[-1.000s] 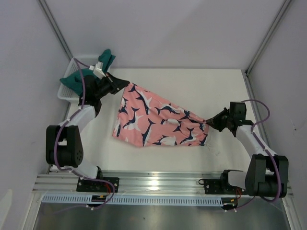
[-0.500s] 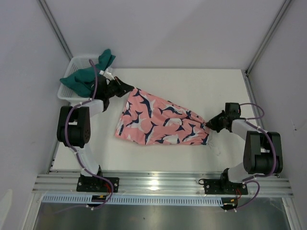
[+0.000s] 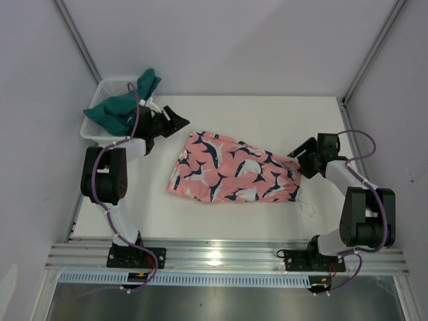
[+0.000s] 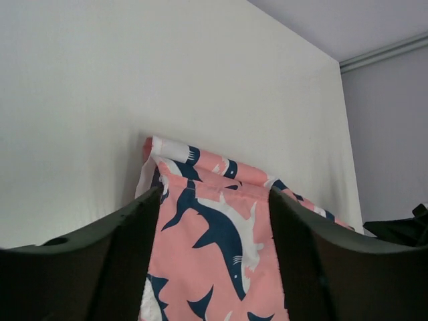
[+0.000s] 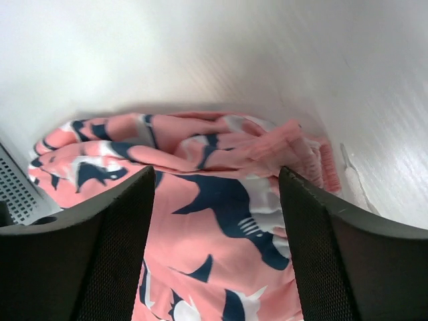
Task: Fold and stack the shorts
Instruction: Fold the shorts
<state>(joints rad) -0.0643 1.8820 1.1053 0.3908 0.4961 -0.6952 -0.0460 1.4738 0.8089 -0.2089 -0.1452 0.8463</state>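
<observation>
1. Where it lies flat on the white table [image 3: 267, 120], the salmon-pink shorts [image 3: 234, 176] show a navy-and-white shark print. The cloth is rumpled and its right end is bunched.
2. Second pair: the dark teal shorts [image 3: 120, 110] are heaped in the white basket [image 3: 90, 130] at the far-left corner and drape over its rim.
3. Observed: the left gripper [image 3: 175, 120] has its jaws released and holds nothing. It sits near the far-left corner of the salmon-pink shorts, apart from the cloth.
4. Observed: the right gripper [image 3: 299, 157] has its jaws spread and grips nothing. It is just beside the bunched right end; contact cannot be determined.
</observation>
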